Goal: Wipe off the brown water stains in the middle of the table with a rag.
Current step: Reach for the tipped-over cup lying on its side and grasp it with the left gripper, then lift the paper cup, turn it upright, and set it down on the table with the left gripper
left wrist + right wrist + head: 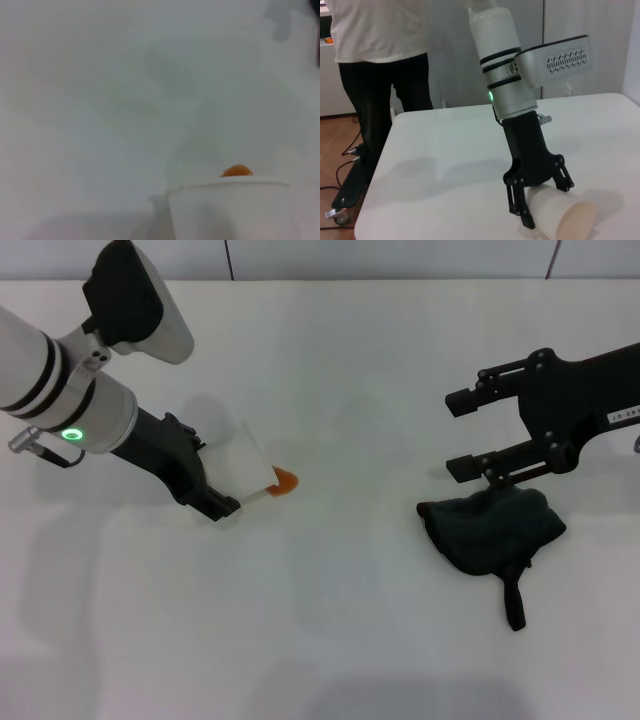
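The brown water stain is a small orange blot on the white table, right at the mouth of a pale cup that lies tipped on its side. My left gripper is shut on the cup. The left wrist view shows the cup's rim with the stain just beyond it. The dark rag lies bunched at the right with its strap-like tail toward the front. My right gripper is open and empty just behind the rag, its near finger over the rag's back edge.
The right wrist view shows my left gripper holding the cup on the table. A person stands beyond the table's far side. A wall runs along the table's back edge.
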You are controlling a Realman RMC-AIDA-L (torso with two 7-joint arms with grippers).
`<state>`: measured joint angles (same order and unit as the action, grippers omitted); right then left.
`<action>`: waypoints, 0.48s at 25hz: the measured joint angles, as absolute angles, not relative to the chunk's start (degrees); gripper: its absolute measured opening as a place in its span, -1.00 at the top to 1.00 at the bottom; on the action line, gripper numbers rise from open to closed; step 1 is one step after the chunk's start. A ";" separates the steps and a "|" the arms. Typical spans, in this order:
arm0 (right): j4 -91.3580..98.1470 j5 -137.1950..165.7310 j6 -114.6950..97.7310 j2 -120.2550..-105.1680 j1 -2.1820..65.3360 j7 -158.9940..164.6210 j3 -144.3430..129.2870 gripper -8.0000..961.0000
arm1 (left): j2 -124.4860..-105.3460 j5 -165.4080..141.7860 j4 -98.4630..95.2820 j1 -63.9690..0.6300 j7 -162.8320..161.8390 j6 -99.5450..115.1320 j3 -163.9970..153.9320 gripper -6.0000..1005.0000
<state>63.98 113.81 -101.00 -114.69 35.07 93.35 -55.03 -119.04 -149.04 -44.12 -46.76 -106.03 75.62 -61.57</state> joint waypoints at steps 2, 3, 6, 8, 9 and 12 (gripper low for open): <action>63.98 113.81 -100.95 -114.69 35.07 93.36 -55.14 -0.48 | -119.05 -149.01 -44.12 -46.76 -105.95 75.54 -61.60 -0.65; 63.98 113.81 -100.95 -114.69 35.07 93.37 -55.16 -0.48 | -119.05 -148.91 -44.13 -46.76 -105.94 75.39 -61.61 -0.65; 63.98 113.81 -100.84 -114.69 35.07 93.39 -55.19 -0.48 | -119.08 -148.59 -44.48 -46.74 -105.94 74.92 -61.61 -0.65; 63.98 113.81 -100.82 -114.69 35.07 93.40 -55.19 -0.48 | -119.10 -148.21 -44.77 -46.62 -105.57 74.80 -61.62 -0.65; 63.98 113.81 -100.82 -114.69 35.06 93.42 -55.18 -0.48 | -119.12 -147.61 -45.08 -46.37 -104.97 74.79 -61.64 -0.59; 64.16 113.81 -100.80 -114.66 35.06 93.55 -55.13 -0.48 | -119.18 -144.35 -47.92 -44.19 -103.30 74.92 -62.60 -0.41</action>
<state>64.16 113.81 -100.80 -114.66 35.06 93.55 -55.13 -119.18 -144.35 -47.92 -44.19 -103.30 74.92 -62.60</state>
